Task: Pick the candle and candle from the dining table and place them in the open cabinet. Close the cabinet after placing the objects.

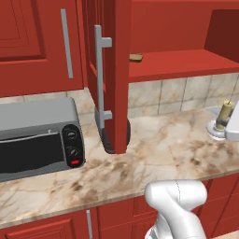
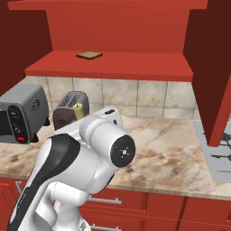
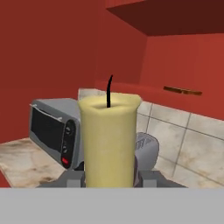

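Gripping the olive-gold candle (image 3: 109, 140) upright between my fingers (image 3: 146, 178), held above the marbled counter (image 1: 163, 144), below the open red cabinet (image 2: 113, 63) with its flat brown slab (image 2: 89, 55), toaster oven (image 1: 39, 137) off left.

The candle (image 3: 109, 140), a pale olive-yellow cylinder with a thin black wick curling toward 12 o'clock, stands upright, and in the left base view it sits in my gripper at 3 o'clock. The cabinet (image 2: 117, 63) above is red wood, its door (image 1: 114, 70) with a long grey bar handle (image 1: 99, 79) swung open, inner shelf (image 2: 135, 67) exposed at 12 o'clock
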